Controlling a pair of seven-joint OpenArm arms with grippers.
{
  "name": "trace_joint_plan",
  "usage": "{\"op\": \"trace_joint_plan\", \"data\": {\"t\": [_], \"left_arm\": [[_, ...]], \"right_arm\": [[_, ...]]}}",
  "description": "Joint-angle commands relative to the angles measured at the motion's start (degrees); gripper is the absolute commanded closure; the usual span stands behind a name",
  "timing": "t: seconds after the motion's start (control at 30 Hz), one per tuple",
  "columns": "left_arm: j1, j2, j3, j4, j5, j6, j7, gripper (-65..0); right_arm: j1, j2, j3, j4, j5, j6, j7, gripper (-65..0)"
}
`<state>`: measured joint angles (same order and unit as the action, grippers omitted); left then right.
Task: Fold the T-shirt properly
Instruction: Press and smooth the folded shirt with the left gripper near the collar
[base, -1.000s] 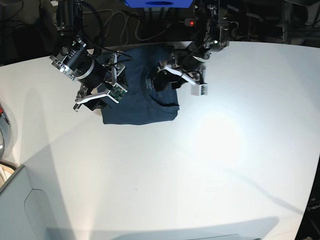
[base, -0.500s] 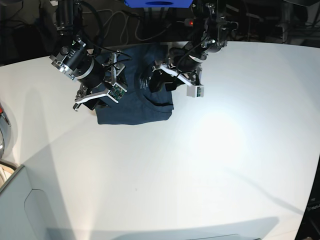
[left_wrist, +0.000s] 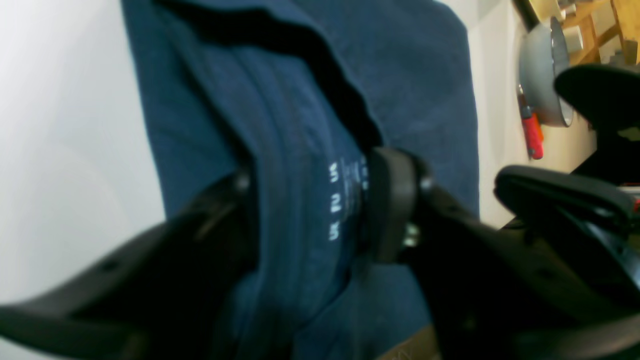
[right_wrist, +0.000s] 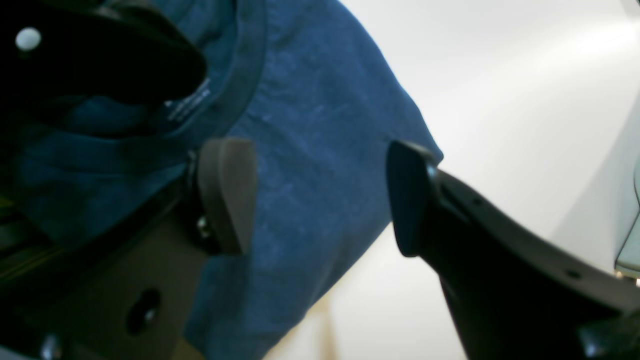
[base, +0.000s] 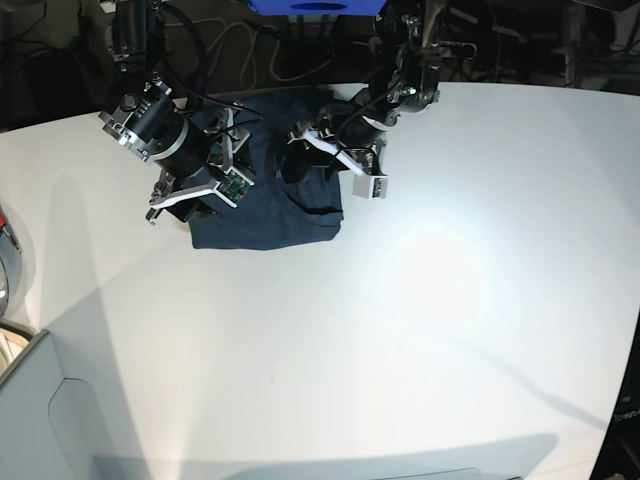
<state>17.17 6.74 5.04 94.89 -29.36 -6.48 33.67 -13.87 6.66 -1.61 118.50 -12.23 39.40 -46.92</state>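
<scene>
the plain dark navy blue cotton t-shirt lies partly folded near the far edge of the white table, left of that edge's middle in the base view. the left gripper has a bunched ridge of the cloth at the ribbed collar, with the small white printed label, standing between its two black fingers; both pads seem to press the fabric, so it looks pinched, though whether the grip is firm i cannot tell. the right gripper hovers with jaws wide apart and nothing in them, over the flat cloth by the shirt's edge. the held ridge runs lengthwise straight away from the left claw, across its jaws. judging from this, the left arm is the one placed to draw the collar part over, the right free to pin.
</scene>
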Motion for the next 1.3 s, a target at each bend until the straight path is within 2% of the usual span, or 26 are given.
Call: {"op": "trace_joint_plan", "data": {"t": [0.0, 0.1, 0.23, 0.27, 0.53, 0.73, 1.07, 1.27], "left_arm": [[0.0, 0.4, 0.0, 1.4, -0.9, -0.8, -0.7, -21.8], [0.1, 0.3, -0.1, 1.7, -3.2, -0.5, -0.7, -11.3], [-0.1, -2.2, 0.2, 1.8, -9.1, -0.2, -0.7, -0.9], [-0.1, -2.7, 0.1, 1.8, -10.4, -0.2, -0.7, 0.0], [0.6, -6.6, -0.1, 1.9, -17.0, -0.2, -1.4, 0.0], [0.6, -7.2, -0.1, 3.9, -16.4, -0.2, -0.7, 0.0], [1.6, -13.1, -0.1, 3.4, -16.3, -0.1, -0.7, 0.0], [1.8, -13.3, -0.1, 1.9, -15.0, -0.1, -0.7, 0.0]], "right_arm": [[0.3, 0.2, 0.2, 0.8, 0.4, 0.6, 1.0, -38.9], [0.2, 0.2, 0.2, 0.8, 0.4, 0.6, 1.0, -38.9], [0.2, 0.2, 0.2, 0.8, 0.4, 0.6, 1.0, -38.9], [0.2, 0.2, 0.2, 0.8, 0.4, 0.6, 1.0, -38.9], [0.1, 0.2, 0.2, 0.8, 0.4, 0.6, 1.0, -38.9], [0.1, 0.2, 0.2, 0.8, 0.4, 0.6, 1.0, -38.9], [0.1, 0.1, 0.2, 0.8, 0.4, 0.6, 1.0, -38.9], [0.4, -0.1, -0.1, 0.8, 0.4, 0.6, 1.0, -38.9]]}}
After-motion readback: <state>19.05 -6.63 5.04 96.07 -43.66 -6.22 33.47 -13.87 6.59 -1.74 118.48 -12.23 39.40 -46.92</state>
